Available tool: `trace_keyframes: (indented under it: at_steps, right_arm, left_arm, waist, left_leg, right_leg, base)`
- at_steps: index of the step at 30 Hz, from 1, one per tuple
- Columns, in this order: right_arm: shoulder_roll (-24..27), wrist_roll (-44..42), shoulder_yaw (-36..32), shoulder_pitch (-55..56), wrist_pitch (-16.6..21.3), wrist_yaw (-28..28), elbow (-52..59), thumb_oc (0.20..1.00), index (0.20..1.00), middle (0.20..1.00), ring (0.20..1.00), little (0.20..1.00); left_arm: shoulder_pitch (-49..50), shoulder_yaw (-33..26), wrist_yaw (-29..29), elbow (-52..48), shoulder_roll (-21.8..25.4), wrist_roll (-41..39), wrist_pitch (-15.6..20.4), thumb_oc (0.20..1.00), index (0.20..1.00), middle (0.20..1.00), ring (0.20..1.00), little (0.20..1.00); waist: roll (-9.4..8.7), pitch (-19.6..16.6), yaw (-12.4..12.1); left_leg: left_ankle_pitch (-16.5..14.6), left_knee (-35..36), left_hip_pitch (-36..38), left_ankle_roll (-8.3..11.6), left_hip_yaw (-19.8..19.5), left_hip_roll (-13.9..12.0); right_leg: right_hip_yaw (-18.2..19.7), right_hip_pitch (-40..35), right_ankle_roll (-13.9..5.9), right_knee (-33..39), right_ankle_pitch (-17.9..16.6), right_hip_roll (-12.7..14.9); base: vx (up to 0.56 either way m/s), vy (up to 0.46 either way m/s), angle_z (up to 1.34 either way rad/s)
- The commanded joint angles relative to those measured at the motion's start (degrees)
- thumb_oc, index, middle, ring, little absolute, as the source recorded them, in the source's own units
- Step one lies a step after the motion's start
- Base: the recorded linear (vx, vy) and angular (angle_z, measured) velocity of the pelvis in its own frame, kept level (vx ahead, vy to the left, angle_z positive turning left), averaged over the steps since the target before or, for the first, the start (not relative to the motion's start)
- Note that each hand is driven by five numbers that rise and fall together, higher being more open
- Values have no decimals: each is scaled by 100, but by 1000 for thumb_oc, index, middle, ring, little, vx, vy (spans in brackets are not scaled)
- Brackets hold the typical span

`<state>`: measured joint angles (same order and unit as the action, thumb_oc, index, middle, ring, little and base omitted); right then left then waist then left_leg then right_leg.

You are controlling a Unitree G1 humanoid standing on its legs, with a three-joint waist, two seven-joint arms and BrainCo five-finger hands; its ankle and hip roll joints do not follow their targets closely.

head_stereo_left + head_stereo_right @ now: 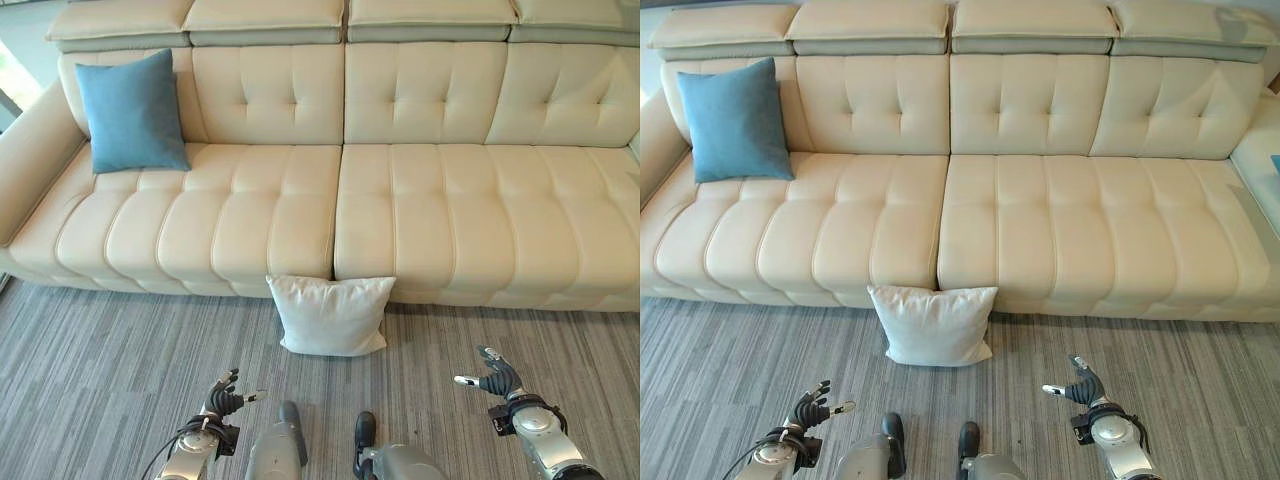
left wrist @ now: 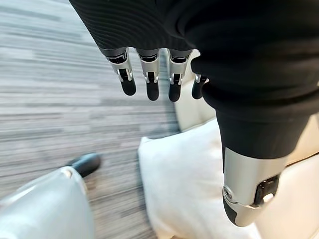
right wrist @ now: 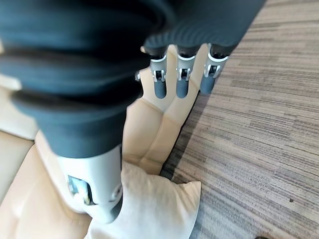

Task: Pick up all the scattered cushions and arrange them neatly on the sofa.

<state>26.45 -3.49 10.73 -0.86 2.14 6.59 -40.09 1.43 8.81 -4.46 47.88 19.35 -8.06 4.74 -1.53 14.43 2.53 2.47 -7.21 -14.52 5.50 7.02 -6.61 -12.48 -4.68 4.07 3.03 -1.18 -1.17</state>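
- White cushion [image 1: 332, 314] stands on the grey carpet [image 1: 100, 370], leaning against the cream sofa [image 1: 440, 210] front edge, right at the centre seam.
- Blue cushion [image 1: 131, 112] already sits upright in the sofa's left corner.
- Left hand [image 1: 224, 397] and right hand [image 1: 497, 376] hang low, well short of the white cushion, fingers relaxed and holding nothing.
- Best play, I'd say: bring both hands in on opposite sides, squeeze evenly, lift clear of the seat edge.
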Motion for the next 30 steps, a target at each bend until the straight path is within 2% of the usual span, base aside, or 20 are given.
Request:
trace_keyframes:
  at_steps: [1,5,6,8,9,10,11,13,14,17,22,27,30]
  right_arm:
    - [134,-57,-70,115,92,139,205,1000,1000,1000,1000,1000]
    - [54,18,-163,237,74,96,195,1000,1000,1000,1000,1000]
    - [23,29,-178,251,74,84,213,1000,1000,1000,1000,1000]
    - [-44,83,-147,214,61,38,260,1000,1000,1000,1000,1000]
    - [-91,143,-36,65,58,19,343,1000,1000,1000,1000,1000]
    - [-123,149,9,1,81,28,388,1000,1000,1000,1000,1000]
    - [-136,146,93,-125,101,18,460,1000,1000,1000,1000,1000]
    - [-121,136,114,-182,111,15,512,1000,1000,1000,1000,1000]
    - [-64,126,118,-229,121,15,588,1000,1000,1000,1000,1000]
    - [26,115,124,-255,143,19,700,1000,1000,1000,1000,1000]
    - [192,191,202,-303,148,21,746,1000,1000,1000,1000,1000]
    - [352,224,312,-485,138,60,702,1000,1000,1000,1000,1000]
    - [366,254,354,-558,106,85,655,1000,1000,1000,1000,1000]
  left_arm:
    - [59,-58,-74,-86,259,-164,89,1000,1000,1000,1000,1000]
    - [118,-81,-6,17,290,-64,59,1000,1000,1000,1000,1000]
    - [104,-72,9,29,312,-32,58,1000,1000,1000,1000,1000]
    - [71,-67,25,-19,371,-13,37,1000,1000,1000,1000,1000]
    - [18,-114,-18,-84,479,-13,35,1000,1000,1000,1000,1000]
    - [-6,-129,-44,-77,520,-11,43,1000,1000,1000,1000,1000]
    - [1,-190,-75,-85,569,0,64,1000,1000,1000,1000,1000]
    - [8,-234,-90,-85,584,-34,73,1000,1000,1000,1000,1000]
    - [40,-301,-101,-71,575,-77,91,1000,1000,1000,1000,1000]
    - [24,-349,-129,15,569,-123,123,1000,1000,1000,1000,1000]
    - [-27,-454,-195,-82,584,-304,167,1000,1000,1000,1000,1000]
    - [-214,-353,-204,-55,617,-374,172,1000,1000,1000,1000,1000]
    - [-168,-331,-203,-77,589,-422,159,1000,1000,1000,1000,1000]
  waist:
    - [-98,-21,-242]
    - [-97,-234,-233]
    - [-119,-267,-227]
    - [-149,-267,-229]
    - [-160,-110,-207]
    - [-142,-47,-209]
    - [-117,9,-240]
    - [-106,34,-227]
    - [-99,46,-212]
    - [-122,92,-176]
    - [-178,127,-246]
    - [-167,221,-280]
    - [-138,210,-314]
  left_leg:
    - [260,-134,4,-22,127,-7]
    - [142,1,311,-135,180,58]
    - [29,-33,383,-206,223,122]
    - [-145,-40,522,-372,325,222]
    - [-320,-64,702,-553,423,319]
    - [-387,-70,761,-596,465,319]
    - [-534,-61,928,-660,531,376]
    - [-574,-31,1004,-663,512,415]
    - [-638,-12,1084,-660,492,469]
    - [-754,-66,1140,-638,386,564]
    - [-849,-390,816,-553,261,524]
    - [-802,-482,544,-440,175,434]
    - [-726,-216,605,-434,124,436]
  right_leg:
    - [375,231,-698,-833,636,415]
    - [499,86,-823,-966,754,549]
    - [547,80,-889,-1081,763,638]
    - [644,341,-1023,-1685,510,811]
    - [745,802,-1145,-2482,110,992]
    - [730,1000,-1155,-2749,84,1029]
    - [558,1261,-1079,-2814,123,1114]
    - [465,1371,-1044,-2628,160,1101]
    - [365,1385,-1038,-2127,231,1069]
    - [361,1412,-1094,-1415,130,1074]
    - [248,1371,-1020,-1300,91,1081]
    - [141,1450,-941,-1206,154,1017]
    - [134,1493,-989,-1169,140,980]
  base:
    - [363,175,-12]
    - [300,210,-29]
    - [254,262,-15]
    - [195,320,-25]
    - [115,349,-63]
    - [151,380,-61]
    - [91,189,-47]
    - [143,99,-21]
    - [191,41,-19]
    - [148,-18,0]
    - [63,-128,35]
    - [1,-115,15]
    - [-36,-6,-18]
